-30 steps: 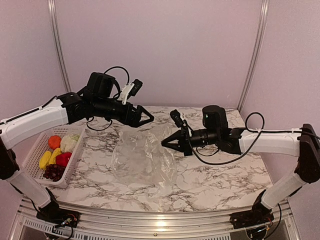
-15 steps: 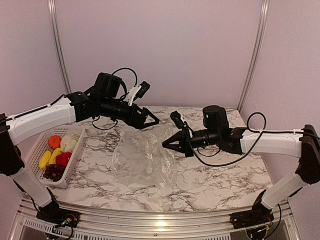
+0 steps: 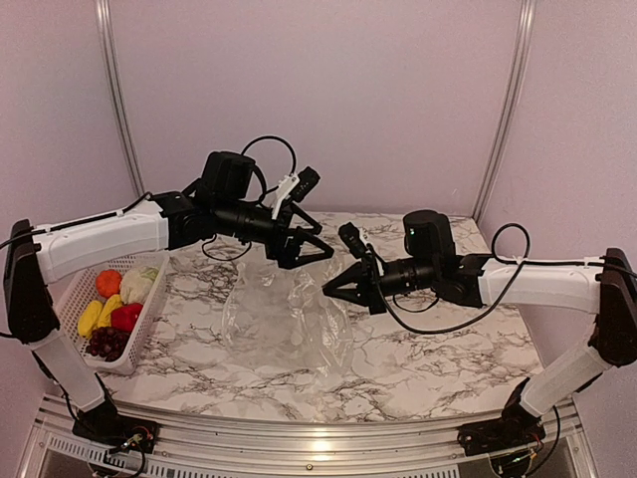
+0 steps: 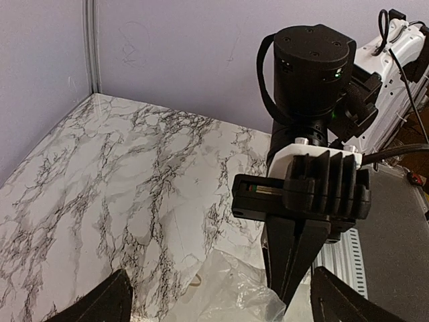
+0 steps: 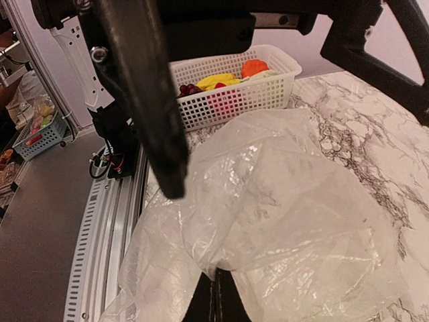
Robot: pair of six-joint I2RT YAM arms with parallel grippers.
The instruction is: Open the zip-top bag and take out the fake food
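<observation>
Hold the right claw (image 3: 328,289) clenched on the right edge of the zip-top bag (image 3: 284,319), crumpled at the centre of the surface (image 3: 438,354). Lower the released left claw (image 3: 307,261) onto its far edge; pinch one layer only. Leave the fake food (image 3: 117,309) in the left-edge basket (image 3: 64,301).

White arm shells (image 3: 100,231) w/ blk joints, blk left claw (image 3: 307,259) & right claw (image 3: 329,290), looping blk cables (image 3: 269,137)
</observation>
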